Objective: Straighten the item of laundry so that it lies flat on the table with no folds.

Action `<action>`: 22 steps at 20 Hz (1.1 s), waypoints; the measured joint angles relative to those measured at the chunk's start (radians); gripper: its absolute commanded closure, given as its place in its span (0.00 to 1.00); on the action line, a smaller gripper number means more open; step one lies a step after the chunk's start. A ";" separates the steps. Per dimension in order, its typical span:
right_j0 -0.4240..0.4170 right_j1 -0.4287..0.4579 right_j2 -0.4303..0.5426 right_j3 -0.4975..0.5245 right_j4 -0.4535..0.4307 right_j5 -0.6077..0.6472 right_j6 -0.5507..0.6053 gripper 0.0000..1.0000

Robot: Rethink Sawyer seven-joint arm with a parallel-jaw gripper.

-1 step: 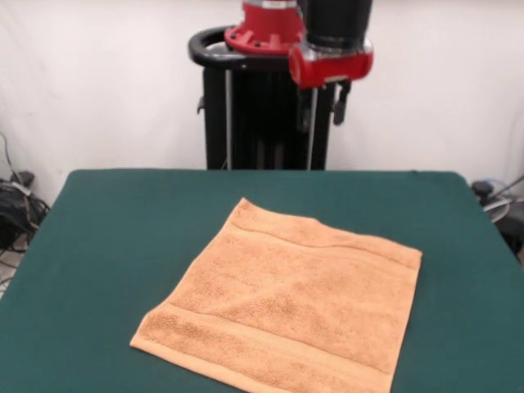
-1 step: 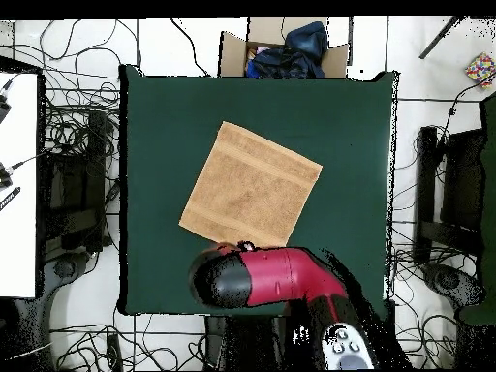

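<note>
The gripper is open and empty, the red and black arm (image 1: 331, 45) raised high above the table's far edge, well clear of the cloth. Overhead, that arm (image 2: 263, 278) hangs over the table's near-robot edge, just past one towel corner. The light orange-tan terry towel (image 1: 286, 309) lies spread out, rotated diamond-wise, on the large dark green cloth-topped table (image 1: 115, 237). You see woven bands near two opposite edges and faint soft creases across its middle. Overhead, the towel (image 2: 250, 185) sits roughly mid-table.
</note>
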 measured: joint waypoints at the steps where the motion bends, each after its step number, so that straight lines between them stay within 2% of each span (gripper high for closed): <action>1: 0.002 -0.018 -0.009 0.013 0.000 -0.006 0.000 0.00; 6: 0.013 -0.091 -0.037 0.064 0.023 -0.020 0.000 0.00; 11: 0.064 -0.155 -0.073 0.094 0.048 -0.021 0.000 0.00; 14: 0.108 -0.169 -0.100 0.105 0.047 -0.036 0.000 0.00; 22: 0.157 -0.169 -0.144 0.108 0.047 -0.082 0.000 0.00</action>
